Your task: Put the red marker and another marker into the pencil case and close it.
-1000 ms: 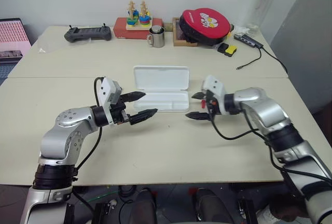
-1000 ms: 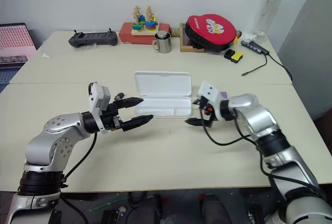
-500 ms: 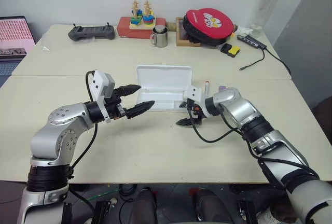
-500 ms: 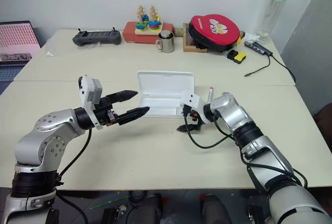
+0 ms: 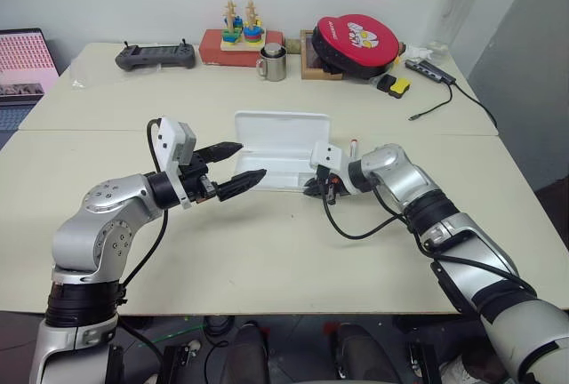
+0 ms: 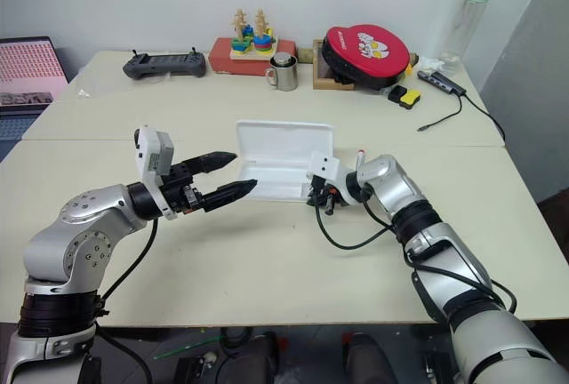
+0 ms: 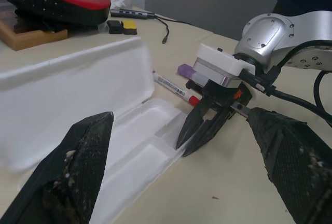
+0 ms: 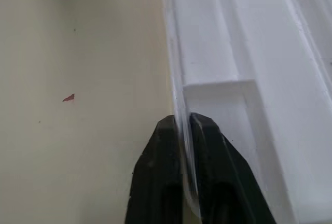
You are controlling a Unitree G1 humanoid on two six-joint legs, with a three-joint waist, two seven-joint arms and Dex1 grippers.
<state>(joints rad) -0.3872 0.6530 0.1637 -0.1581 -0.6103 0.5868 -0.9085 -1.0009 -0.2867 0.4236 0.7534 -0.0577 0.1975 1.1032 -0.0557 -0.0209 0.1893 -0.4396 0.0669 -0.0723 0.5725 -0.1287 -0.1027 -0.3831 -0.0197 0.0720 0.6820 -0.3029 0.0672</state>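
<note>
Two cream tables pushed together fill the room in front of a pale wall, and the pencil case [image 5: 277,148] lies open near their middle, its lid standing up at the far side and its shallow white tray with a small divided compartment facing up. It is plain glossy plastic with rounded corners; I can read no writing on it.

At the case's right end the right gripper [image 7: 199,133] has its two black fingers pinched shut on the thin tray wall, one finger inside the rim and one outside. Just beyond that end, on the bare table, lies the red marker [image 7: 173,87], white-barrelled with a red cap; print runs along its barrel but is too small to read. The lilac marker [image 7: 185,70] sits just past it, partly behind the right gripper's white housing.

To the case's left the left gripper [image 5: 233,166] hangs above the table with its fingers spread wide, holding nothing, tips pointing at the case's left end.

In front of the case the tabletop is open all the way to the near edge. Behind the case, well apart along the far edge, stand a black controller [image 5: 154,56], a wooden stacking toy [image 5: 238,28], a metal mug [image 5: 271,63], a red round pouch [image 5: 353,40] and a clear bottle [image 5: 453,6].
</note>
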